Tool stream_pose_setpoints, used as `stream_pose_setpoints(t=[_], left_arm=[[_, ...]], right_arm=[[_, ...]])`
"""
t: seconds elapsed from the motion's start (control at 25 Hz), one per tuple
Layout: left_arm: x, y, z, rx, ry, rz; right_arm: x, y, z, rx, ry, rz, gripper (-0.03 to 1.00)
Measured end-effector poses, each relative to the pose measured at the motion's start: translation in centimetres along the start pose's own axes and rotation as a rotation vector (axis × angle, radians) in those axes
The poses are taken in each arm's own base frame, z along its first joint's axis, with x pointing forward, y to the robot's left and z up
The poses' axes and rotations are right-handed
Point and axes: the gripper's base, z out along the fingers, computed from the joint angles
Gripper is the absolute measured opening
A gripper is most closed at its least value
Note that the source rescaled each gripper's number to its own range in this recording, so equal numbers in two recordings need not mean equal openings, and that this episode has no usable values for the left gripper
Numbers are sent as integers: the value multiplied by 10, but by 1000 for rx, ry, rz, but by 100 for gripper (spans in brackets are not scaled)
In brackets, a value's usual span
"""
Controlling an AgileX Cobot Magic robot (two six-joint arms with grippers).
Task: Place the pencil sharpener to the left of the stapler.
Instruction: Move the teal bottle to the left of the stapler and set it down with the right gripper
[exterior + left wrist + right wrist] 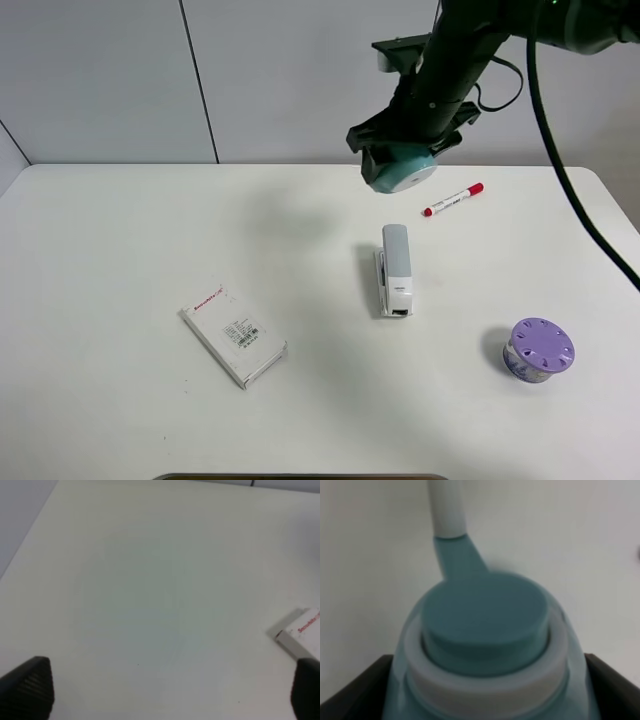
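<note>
The teal pencil sharpener (400,168) hangs in the air above the back of the table, held by my right gripper (398,160), which is shut on it. In the right wrist view the sharpener (487,650) fills the frame between the dark fingers (350,690), its teal crank ending in a white knob. The light-grey stapler (394,270) lies on the table below and slightly in front of the held sharpener. My left gripper (165,690) is open, its fingertips (27,687) over bare table; its arm does not show in the exterior high view.
A white box with red print (233,335) lies at the front left; its corner (300,635) shows in the left wrist view. A red-capped marker (453,199) lies behind the stapler to the right. A purple round container (539,349) stands at the front right.
</note>
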Motion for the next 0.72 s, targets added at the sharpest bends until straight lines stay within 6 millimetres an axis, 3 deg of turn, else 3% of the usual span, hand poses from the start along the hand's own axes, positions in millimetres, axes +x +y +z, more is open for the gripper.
stream_pose_setpoints(t=[0.4, 0.56, 0.72], left_arm=[[0, 0, 0, 0, 0, 0], [0, 0, 0, 0, 0, 0], [0, 0, 0, 0, 0, 0]], right_arm=[[2, 79, 47, -63, 38, -176, 0], [9, 96, 75, -71, 101, -215, 0], [13, 99, 97, -71, 153, -217, 0]])
